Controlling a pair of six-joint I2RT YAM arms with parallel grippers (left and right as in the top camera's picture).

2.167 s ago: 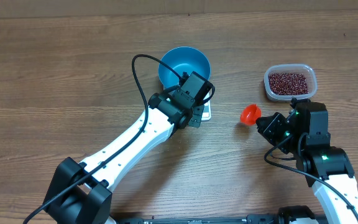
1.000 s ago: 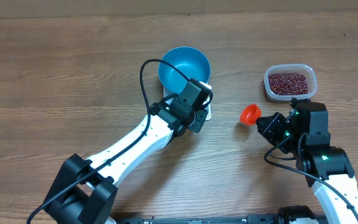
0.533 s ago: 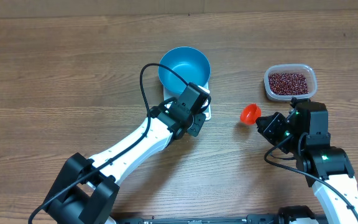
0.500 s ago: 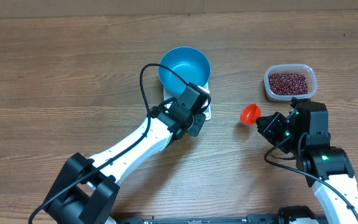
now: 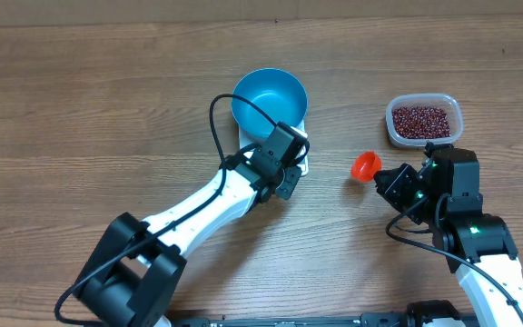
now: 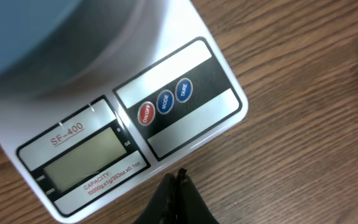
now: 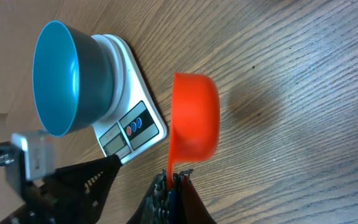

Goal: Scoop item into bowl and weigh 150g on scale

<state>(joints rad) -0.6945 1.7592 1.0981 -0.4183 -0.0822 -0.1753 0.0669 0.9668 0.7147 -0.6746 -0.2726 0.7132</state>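
— How many things?
— I count one round blue bowl (image 5: pixel 269 98) on one flat white scale (image 6: pixel 194 118), and one clear tub (image 5: pixel 392 118) of red-brown beans (image 5: pixel 422 120). My left end effector (image 6: pixel 178 186), closed and empty, is just beside the scale; my right end effector (image 7: pixel 173 182) clamps one orange scoop (image 7: pixel 194 115).

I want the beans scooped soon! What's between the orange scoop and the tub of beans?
The orange scoop and the tub of beans have only bare wooden table between them, in the overhead view.
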